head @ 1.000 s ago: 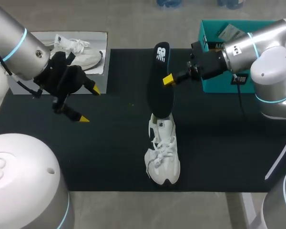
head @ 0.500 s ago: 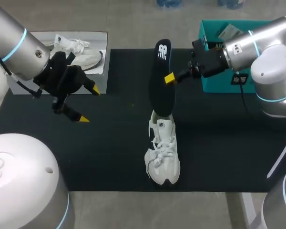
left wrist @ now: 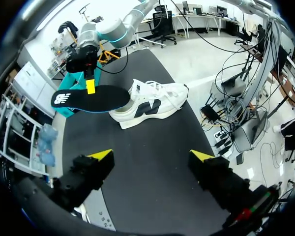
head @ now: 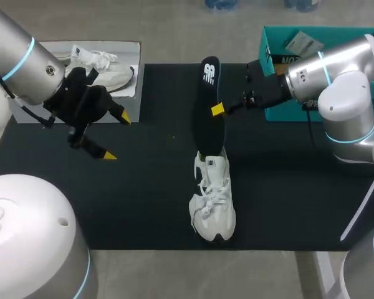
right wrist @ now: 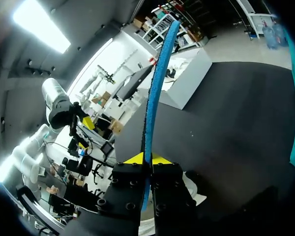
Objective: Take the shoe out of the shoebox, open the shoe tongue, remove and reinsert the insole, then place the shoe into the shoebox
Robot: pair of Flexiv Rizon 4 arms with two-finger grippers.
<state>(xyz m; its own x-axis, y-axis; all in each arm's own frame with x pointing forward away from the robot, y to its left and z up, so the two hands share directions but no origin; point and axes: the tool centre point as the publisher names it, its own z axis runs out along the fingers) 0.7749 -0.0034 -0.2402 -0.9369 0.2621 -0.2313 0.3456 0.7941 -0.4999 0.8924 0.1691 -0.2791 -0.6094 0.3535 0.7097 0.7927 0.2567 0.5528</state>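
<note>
Drifts slightly left since a moment ago with the right gripper [head: 217, 110]; pinches the insole [head: 209, 124] edge-on between both fingers, its lower end at the heel of the shoe [head: 213, 202] lying on the mat [head: 149, 199]. Holds the left gripper [head: 116, 136] spread wide and empty, well apart from both.

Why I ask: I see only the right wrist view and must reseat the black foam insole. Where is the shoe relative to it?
Observer: One end of the black foam insole meets the heel opening of the white lace-up sneaker.
Operator: Is it standing?
Observer: Yes, upright on its sole on the black mat.
Operator: And the left end effector?
Observer: Open, empty, above the mat beside the sneaker.
</note>
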